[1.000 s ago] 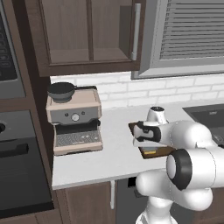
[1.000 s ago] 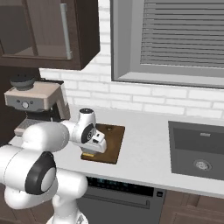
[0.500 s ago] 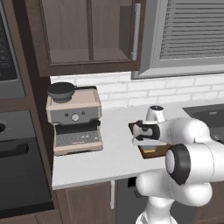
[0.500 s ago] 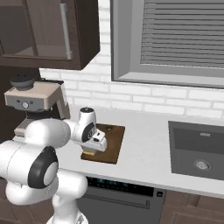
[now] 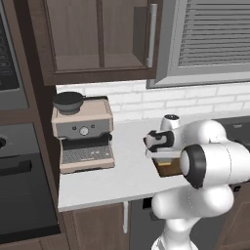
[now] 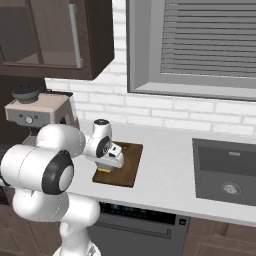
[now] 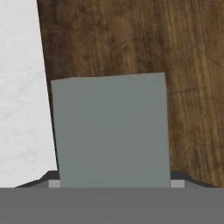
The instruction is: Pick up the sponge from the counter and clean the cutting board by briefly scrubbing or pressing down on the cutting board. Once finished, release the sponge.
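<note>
Hand view, nearest first: the sponge [image 7: 111,131] sits right at the fingertips, its grey-green top facing the camera, square-on, the fingertips [image 7: 49,178] just peeking out at either lower corner. So the gripper [image 7: 114,183] looks clamped on the sponge across its width. Directly under and beyond it is the cutting board [image 7: 131,43], grain running roughly away from the hand. To one side of the sponge, the board's long edge meets the counter [image 7: 19,87]; the sponge is close to that edge but over wood.

Right base view: gripper [image 6: 107,165] points down over the near left end of the cutting board [image 6: 127,167], with a sliver of yellow sponge [image 6: 104,170] under the hand. Whether the sponge touches the wood or hovers just above, cannot tell. Left base view agrees, hand [image 5: 161,151] low over the board [image 5: 168,168].

Judgement: board lies straight below the tool, so the press is a short push down; most of the board stretches away from the counter-side edge, so any scrub stroke should go that way.

Farther off: coffee machine [image 5: 84,134], sink [image 6: 227,172].
</note>
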Tool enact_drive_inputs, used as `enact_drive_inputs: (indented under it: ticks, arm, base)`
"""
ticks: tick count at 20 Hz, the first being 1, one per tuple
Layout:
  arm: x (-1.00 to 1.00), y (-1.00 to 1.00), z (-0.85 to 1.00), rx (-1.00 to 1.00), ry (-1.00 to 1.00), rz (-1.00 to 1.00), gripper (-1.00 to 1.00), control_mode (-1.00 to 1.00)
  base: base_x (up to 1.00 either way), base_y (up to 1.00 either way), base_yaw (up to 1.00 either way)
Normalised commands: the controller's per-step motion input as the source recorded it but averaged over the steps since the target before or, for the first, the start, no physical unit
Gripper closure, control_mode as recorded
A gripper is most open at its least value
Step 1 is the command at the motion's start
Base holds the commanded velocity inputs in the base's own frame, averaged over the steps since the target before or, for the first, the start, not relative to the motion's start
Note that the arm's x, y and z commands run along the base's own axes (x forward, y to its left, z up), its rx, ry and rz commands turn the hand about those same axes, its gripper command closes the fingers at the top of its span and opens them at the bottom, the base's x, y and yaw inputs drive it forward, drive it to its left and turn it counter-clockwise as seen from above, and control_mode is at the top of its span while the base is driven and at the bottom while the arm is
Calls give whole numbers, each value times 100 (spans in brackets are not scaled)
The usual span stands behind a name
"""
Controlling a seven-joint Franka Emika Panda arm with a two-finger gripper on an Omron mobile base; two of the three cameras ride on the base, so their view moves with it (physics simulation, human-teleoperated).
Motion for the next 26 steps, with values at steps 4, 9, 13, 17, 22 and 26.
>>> enact_drive_inputs:
  ticks: [4, 9, 13, 17, 22, 26]
  arm:
    - [44, 0, 0, 0, 0, 0, 100, -100]
    - [45, 0, 0, 0, 0, 0, 100, -100]
    - [58, 0, 0, 0, -1, 0, 100, -100]
    - [60, 0, 0, 0, 0, 0, 100, -100]
    - [53, 0, 0, 0, 0, 0, 100, -100]
    - [43, 0, 0, 0, 0, 0, 100, -100]
  base:
    - [0, 0, 0]
    - [0, 0, 0]
    - [0, 0, 0]
    - [0, 0, 0]
    - [0, 0, 0]
    - [0, 0, 0]
